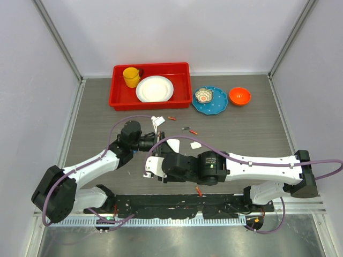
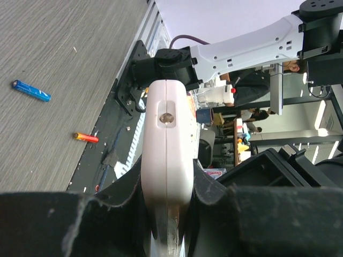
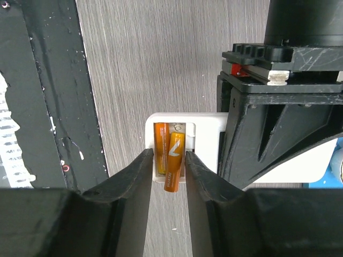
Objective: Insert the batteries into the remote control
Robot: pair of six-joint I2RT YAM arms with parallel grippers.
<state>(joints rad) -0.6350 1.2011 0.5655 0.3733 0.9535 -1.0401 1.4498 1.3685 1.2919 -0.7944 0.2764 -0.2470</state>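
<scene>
While the left gripper (image 2: 167, 199) clamps the remote control (image 2: 166, 155) over the worktop (image 1: 241, 134) nr its near edge, one orange battery (image 3: 160, 140) lies seated and a 2nd battery (image 3: 174, 152) leans half-in btwn the slightly parted jaws of the right gripper (image 3: 169, 157); spare batteries (image 1: 194, 131) lie unused.

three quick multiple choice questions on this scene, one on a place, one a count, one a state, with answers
1. Where is the yellow mug? A in the red tray B on the bare table C in a gripper
2. How many batteries lie in the remote control's open compartment? A one B two C four
3. What is the left gripper doing? A hanging open B shut on a battery C shut on the remote control
Answers: A, it stands inside the tray's rim; B, two orange ones lie side by side; C, its fingers clamp the handset.
</scene>
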